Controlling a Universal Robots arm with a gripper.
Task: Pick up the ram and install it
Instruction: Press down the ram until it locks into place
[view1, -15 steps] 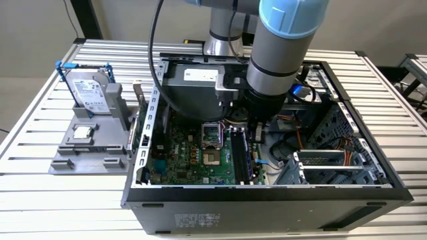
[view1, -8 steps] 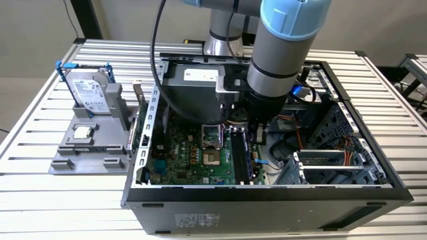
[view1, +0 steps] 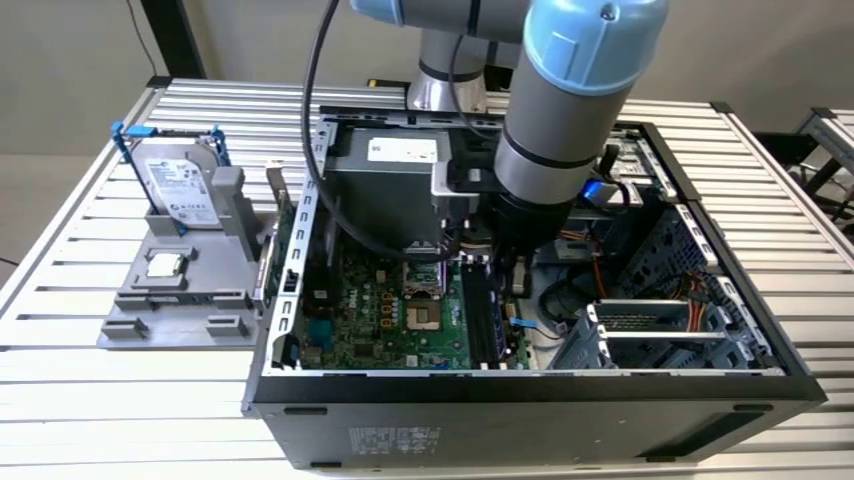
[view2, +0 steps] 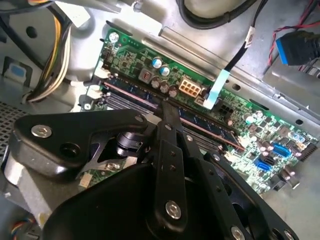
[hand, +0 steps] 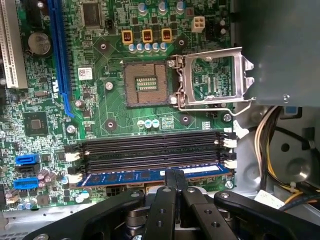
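RAM module seated at memory slot.
My black end effector (hand: 174, 176) fingers were together, clamped on the long blue-green ram stick (hand: 145, 175) standing in the motherboard's (hand: 120, 112) slot.

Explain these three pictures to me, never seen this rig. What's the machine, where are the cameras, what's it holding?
It is one robot arm reaching down into an open computer case on a slatted metal table. The exterior view is from a camera off the arm; both wrist views come from cameras riding near its wrist, looking past the black gripper at the green motherboard. In the first wrist view the fingers are closed together on the top edge of the ram, a blue stick standing in the slot nearest the gripper, with three dark slots empty beside it. On the exterior view's left, a grey holder carries a hard drive and a small processor chip.
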